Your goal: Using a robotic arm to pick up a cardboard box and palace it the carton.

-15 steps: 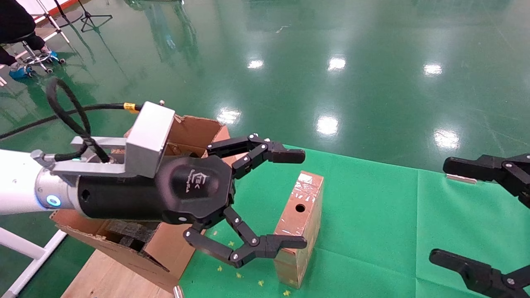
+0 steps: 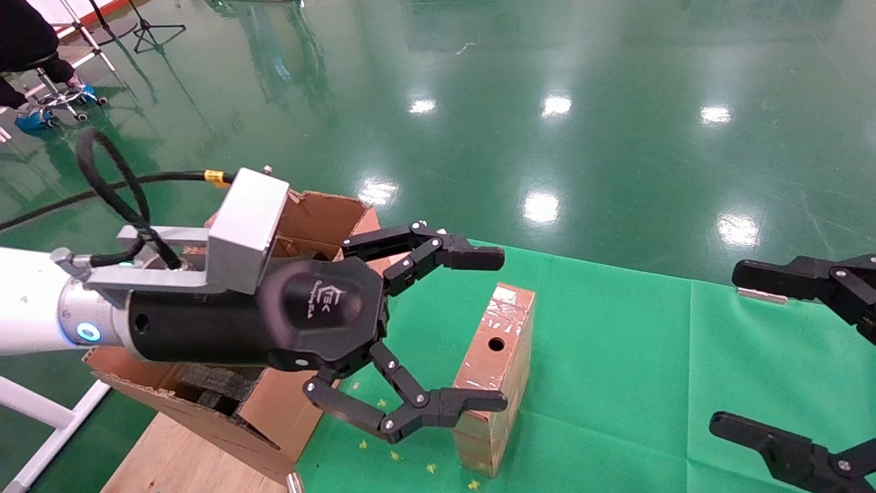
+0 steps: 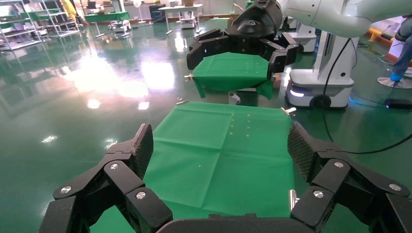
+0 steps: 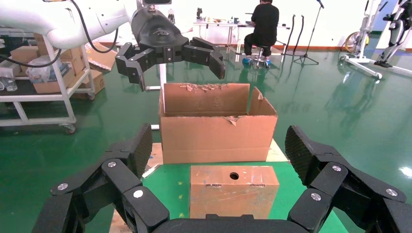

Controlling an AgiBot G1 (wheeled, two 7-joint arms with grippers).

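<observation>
The small brown cardboard box (image 2: 494,370) lies on the green cloth with its round hole facing up; it also shows in the right wrist view (image 4: 233,191). The big flapped carton (image 2: 316,213) with dark foam blocks (image 2: 212,387) stands to its left; it also shows in the right wrist view (image 4: 216,128). My white left arm's gripper (image 2: 504,330) is open and empty, held in the air above the carton and box; the right wrist view (image 4: 170,53) shows it well above both. The box is out of the left wrist view, where the gripper (image 3: 221,145) looks over bare cloth. My black right gripper (image 2: 725,349) is open and empty to the box's right (image 4: 219,143).
The green cloth (image 2: 616,356) covers the work surface. The carton rests on a wooden board (image 2: 185,459). A seated person (image 4: 265,24) and stands are far back. A cart with boxes (image 4: 48,68) stands beside the carton. Glossy green floor lies all around.
</observation>
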